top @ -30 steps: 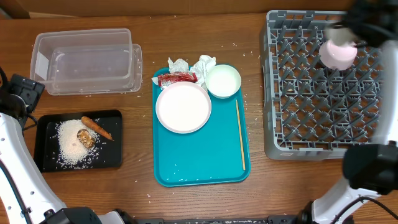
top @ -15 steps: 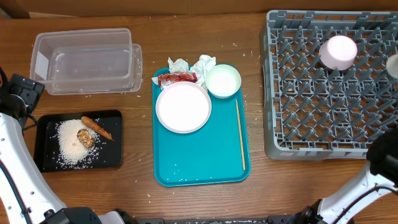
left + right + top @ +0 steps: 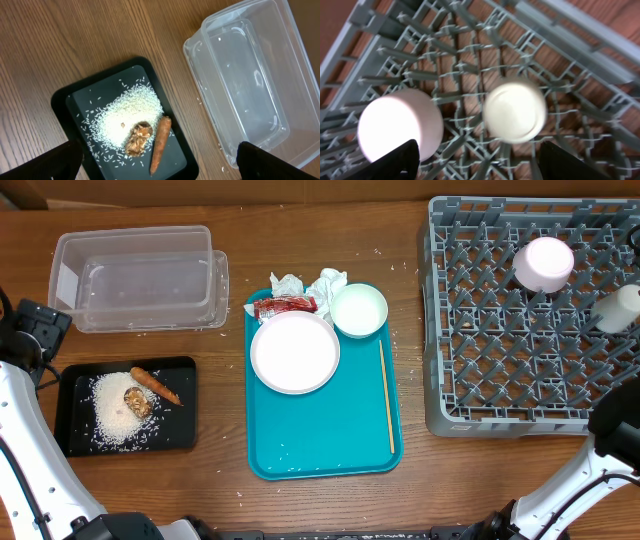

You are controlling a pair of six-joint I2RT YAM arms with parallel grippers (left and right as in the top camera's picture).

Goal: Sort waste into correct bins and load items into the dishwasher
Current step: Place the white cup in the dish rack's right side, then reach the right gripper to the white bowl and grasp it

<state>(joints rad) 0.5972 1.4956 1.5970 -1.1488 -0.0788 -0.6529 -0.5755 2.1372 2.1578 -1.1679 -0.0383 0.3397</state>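
Clear of the rack [image 3: 435, 330] at its far corner, the right arm has pulled back from where it hung blurred a second ago. That uncovers the upturned bowl [image 3: 545, 263] on the pegs. A small cup [image 3: 617, 308] now shows toward the rack's right side, where only a pale sliver at the picture's edge showed before. Whether the cup has settled cannot be told.

Seen from the wrist, the right gripper [image 3: 480, 160] has its fingers spread wide with nothing between them, and bowl and cup both lie below, apart from it. The left gripper [image 3: 160, 165] is likewise spread and empty, hanging above the gap between the black tray [image 3: 62, 410] and the clear tub [image 3: 135, 235].

The step in hand looks like loading dishes: one bowl is down and the arm is free. The next move probably calls for a reach across to the teal tray [image 3: 320, 435], fingers wide enough to take a rim.

Counted:
- **In the rack:** one bowl and one cup.
- **On the teal tray:** one plate [image 3: 294, 352], one second bowl [image 3: 359, 310], one chopstick [image 3: 386, 400] along the right rim, two crumpled napkins [image 3: 327, 281] and one red wrapper [image 3: 285, 306].
- **On the black tray:** one carrot piece [image 3: 155, 385], one brown lump [image 3: 137, 401] and one heap of rice [image 3: 112, 415].
- **Tub:** one, with nothing in it.
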